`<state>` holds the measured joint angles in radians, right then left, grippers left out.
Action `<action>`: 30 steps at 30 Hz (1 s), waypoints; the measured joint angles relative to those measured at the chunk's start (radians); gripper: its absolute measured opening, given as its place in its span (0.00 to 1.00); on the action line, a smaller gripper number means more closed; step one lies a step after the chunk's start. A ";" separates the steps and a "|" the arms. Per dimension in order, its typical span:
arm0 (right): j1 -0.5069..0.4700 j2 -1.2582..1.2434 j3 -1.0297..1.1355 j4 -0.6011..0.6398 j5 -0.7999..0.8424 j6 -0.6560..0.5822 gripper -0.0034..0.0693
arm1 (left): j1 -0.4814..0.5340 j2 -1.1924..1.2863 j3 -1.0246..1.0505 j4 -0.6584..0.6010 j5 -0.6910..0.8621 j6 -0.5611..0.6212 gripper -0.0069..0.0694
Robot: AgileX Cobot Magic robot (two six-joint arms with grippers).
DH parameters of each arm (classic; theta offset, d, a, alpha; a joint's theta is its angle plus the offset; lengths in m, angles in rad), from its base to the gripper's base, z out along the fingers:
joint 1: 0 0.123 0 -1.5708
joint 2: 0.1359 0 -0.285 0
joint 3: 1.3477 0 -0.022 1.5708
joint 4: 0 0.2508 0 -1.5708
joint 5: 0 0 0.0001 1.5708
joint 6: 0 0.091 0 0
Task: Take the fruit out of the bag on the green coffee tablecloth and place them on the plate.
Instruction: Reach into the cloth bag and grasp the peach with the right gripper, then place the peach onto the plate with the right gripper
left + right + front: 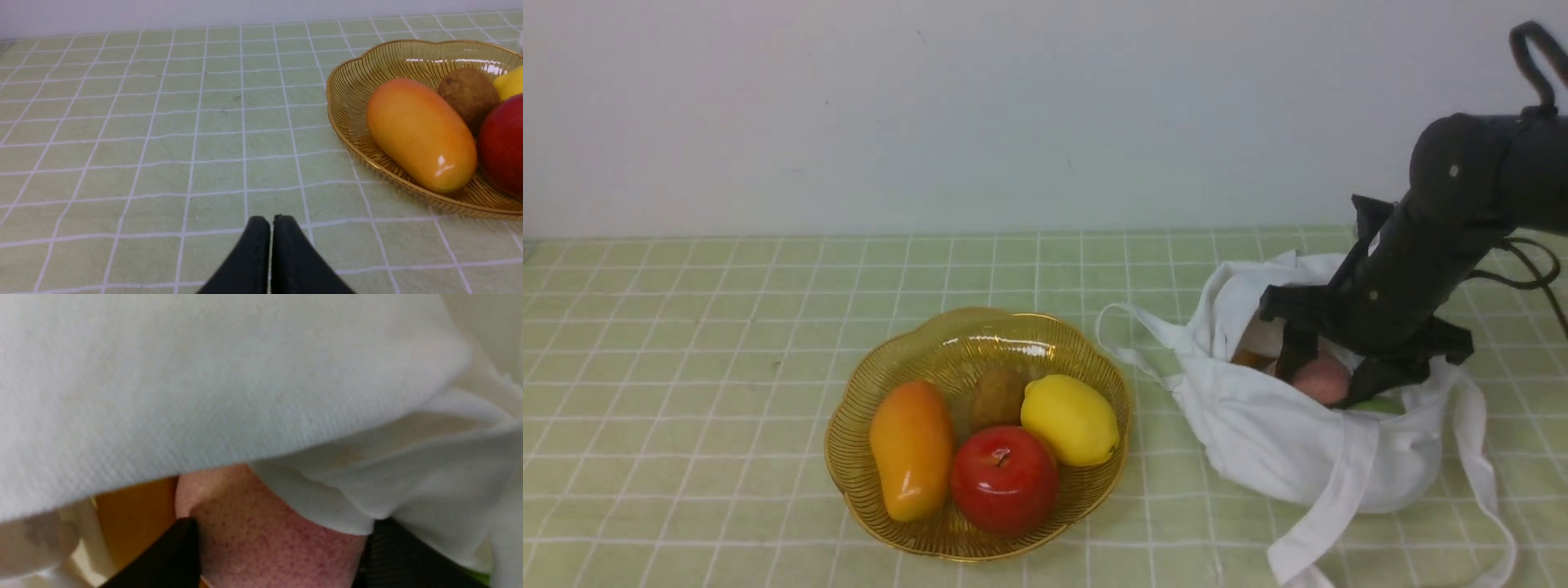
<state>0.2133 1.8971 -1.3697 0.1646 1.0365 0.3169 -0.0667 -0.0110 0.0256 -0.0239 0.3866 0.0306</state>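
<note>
The white cloth bag point(1282, 441) lies open on the green checked tablecloth point(686, 367) at the right. My right gripper point(1319, 390) reaches into its mouth, one finger on each side of the pink speckled peach point(1323, 377), both touching it. In the right wrist view the peach point(265, 539) fills the gap between the fingers point(171, 555) under a fold of bag cloth. An orange-yellow fruit point(1250, 358) and a light green one point(1380, 404) peek out beside it. My left gripper point(271, 222) is shut and empty, low over the cloth, left of the amber plate point(339, 73).
The plate point(980, 314) holds a mango point(911, 449), a kiwi point(998, 396), a lemon point(1070, 418) and a red apple point(1005, 478). The bag's straps point(1482, 482) trail toward the front edge. A pale wall stands behind the table.
</note>
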 joint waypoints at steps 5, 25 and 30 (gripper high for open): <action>0.001 -0.072 -0.028 0.018 0.064 -0.022 0.69 | 0.000 0.000 0.000 0.000 0.000 0.000 0.08; 0.002 -0.105 -0.031 0.083 0.093 -0.062 0.68 | 0.000 0.000 0.000 0.000 0.000 0.000 0.08; 0.002 -0.048 -0.031 0.096 0.085 -0.063 0.68 | 0.000 0.000 0.000 0.000 0.000 0.000 0.08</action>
<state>0.2153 1.8487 -1.4012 0.2607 1.1213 0.2537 -0.0667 -0.0110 0.0256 -0.0239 0.3866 0.0306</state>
